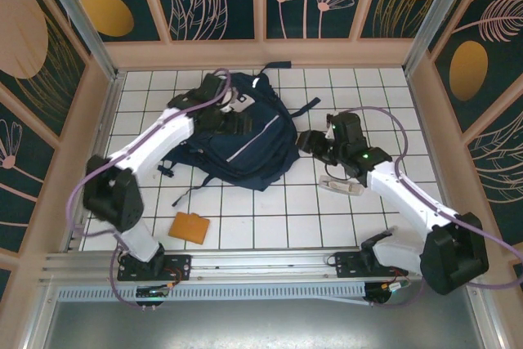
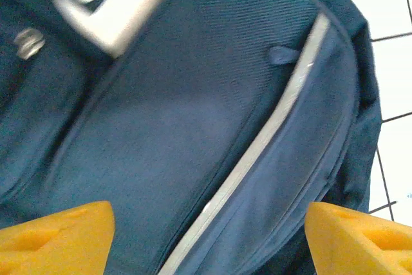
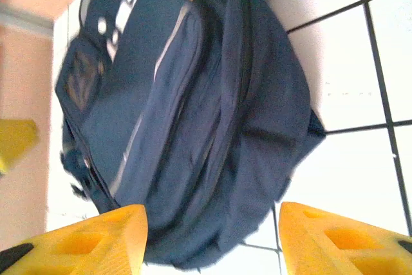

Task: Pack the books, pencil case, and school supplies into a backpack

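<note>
My left gripper (image 2: 206, 241) hangs open above the backpack (image 1: 249, 149); my right gripper (image 3: 212, 239), likewise parted, sits by its right edge over the tiled table (image 1: 270, 206).

The backpack (image 1: 255, 153) lies mid-table, left gripper (image 1: 234, 120) over it, right gripper (image 1: 305, 143) beside it.

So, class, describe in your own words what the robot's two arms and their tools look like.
The left arm and right arm have white shells, black joints and black bases. A lavender cable loops along each. Small green lights glow on the right one. The left tool and right tool carry wedge-shaped yellow-orange fingers.
</note>
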Available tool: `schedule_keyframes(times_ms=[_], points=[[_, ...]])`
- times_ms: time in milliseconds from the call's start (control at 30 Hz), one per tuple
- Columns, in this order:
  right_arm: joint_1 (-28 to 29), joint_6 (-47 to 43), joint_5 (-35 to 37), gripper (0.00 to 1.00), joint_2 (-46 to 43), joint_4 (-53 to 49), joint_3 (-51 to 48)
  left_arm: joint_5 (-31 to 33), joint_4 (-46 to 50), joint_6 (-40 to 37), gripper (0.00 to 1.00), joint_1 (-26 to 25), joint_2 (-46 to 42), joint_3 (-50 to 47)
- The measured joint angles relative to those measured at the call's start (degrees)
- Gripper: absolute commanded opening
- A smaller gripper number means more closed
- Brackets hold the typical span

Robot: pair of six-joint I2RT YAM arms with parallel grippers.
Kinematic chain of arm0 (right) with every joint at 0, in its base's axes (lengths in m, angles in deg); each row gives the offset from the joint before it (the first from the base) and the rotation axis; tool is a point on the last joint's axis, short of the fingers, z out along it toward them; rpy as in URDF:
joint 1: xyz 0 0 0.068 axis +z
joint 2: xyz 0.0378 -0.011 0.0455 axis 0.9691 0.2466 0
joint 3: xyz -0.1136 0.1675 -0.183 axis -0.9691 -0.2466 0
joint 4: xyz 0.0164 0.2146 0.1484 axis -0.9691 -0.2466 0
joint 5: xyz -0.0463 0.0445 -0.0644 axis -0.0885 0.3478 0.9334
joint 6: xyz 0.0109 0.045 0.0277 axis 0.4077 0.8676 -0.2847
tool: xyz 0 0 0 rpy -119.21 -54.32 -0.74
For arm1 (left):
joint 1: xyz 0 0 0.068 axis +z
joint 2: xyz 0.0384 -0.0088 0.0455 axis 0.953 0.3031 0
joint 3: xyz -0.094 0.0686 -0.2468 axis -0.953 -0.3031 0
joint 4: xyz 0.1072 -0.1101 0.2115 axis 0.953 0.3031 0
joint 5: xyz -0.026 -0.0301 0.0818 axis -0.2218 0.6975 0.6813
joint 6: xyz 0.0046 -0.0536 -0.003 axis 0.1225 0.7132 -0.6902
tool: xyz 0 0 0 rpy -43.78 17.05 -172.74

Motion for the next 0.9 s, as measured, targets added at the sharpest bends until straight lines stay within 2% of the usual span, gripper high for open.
schedule_keyframes(times_ms=[67,133,200,333,400,533,633,733,867,900], points=[[2.8,-4.4,-2.0,0.54,0.8,-3.7,1.7,1.4,0.0,3.3,0.71,2.5,-7.6,-6.2],[8.8,-7.4,-3.8,0.54,3.5,-5.8,4.3,4.8,0.3,6.5,0.63,5.0,-15.2,-12.1],[16.3,-8.9,-6.1,0.53,8.2,-5.9,7.4,8.5,1.2,9.2,0.60,6.9,-20.8,-16.9],[29.4,-10.0,-9.9,0.53,21.8,-3.8,15.5,11.1,2.9,12.3,0.60,13.4,-25.3,-24.4],[33.9,-10.6,-11.5,0.53,29.4,-3.2,21.0,11.5,3.0,13.2,0.60,17.0,-25.7,-27.1],[39.2,-12.5,-11.5,0.55,43.4,-3.8,33.1,9.7,2.1,14.8,0.60,22.5,-25.7,-29.8],[42.1,-14.7,-8.3,0.57,51.1,-7.3,41.3,7.6,0.5,15.4,0.60,27.0,-25.7,-31.5],[44.5,-16.7,-4.3,0.57,56.7,-11.2,47.6,6.4,-0.4,15.5,0.61,30.6,-25.9,-32.7],[47.1,-18.6,1.0,0.57,61.2,-16.2,52.7,5.0,-1.8,15.6,0.61,32.6,-26.2,-33.2],[47.7,-18.9,2.4,0.53,62.3,-17.2,53.9,4.7,-2.3,15.6,0.61,32.7,-26.2,-33.2]])
